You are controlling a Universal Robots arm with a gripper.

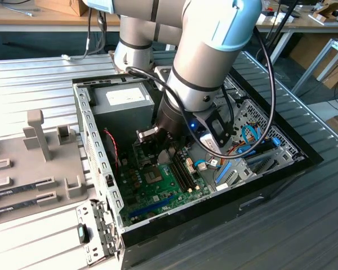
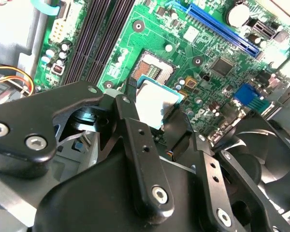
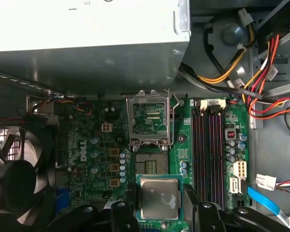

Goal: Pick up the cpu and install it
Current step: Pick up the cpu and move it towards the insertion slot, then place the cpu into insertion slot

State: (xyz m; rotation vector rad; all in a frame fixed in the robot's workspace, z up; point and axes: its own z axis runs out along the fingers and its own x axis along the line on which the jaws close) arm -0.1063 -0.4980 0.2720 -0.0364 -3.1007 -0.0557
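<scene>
Plainly, on the exterior view's left a grey tray (image 1: 39, 163) sat on the bench (image 1: 34, 73) with memory sticks (image 1: 22, 188) lying in its slots, well apart from the work. In the middle stood the open computer case (image 1: 85, 129), its side off so that the arm (image 1: 208, 50) could reach down to the green board (image 1: 158, 191). A big grey box (image 1: 124, 101) filled the corner just beside the arm's wrist. On the exterior view's right, blue and orange cables (image 1: 248, 138) lay bundled away from the board, leaving it free.

In both wrist views the end effector (image 3: 159, 205) (image 2: 153, 108) pinched the cpu (image 3: 158, 198) (image 2: 154, 102) by two opposite edges. The silver top faced up and the chip lay flat, a hold that likely kept it level. In the first wrist view the chip hung near the bare socket (image 3: 152, 164), not yet in it. The socket's hinged frame (image 3: 150, 118) stood tilted up, so the opening was uncovered. How high the chip rode above the board was hard to judge.
</scene>
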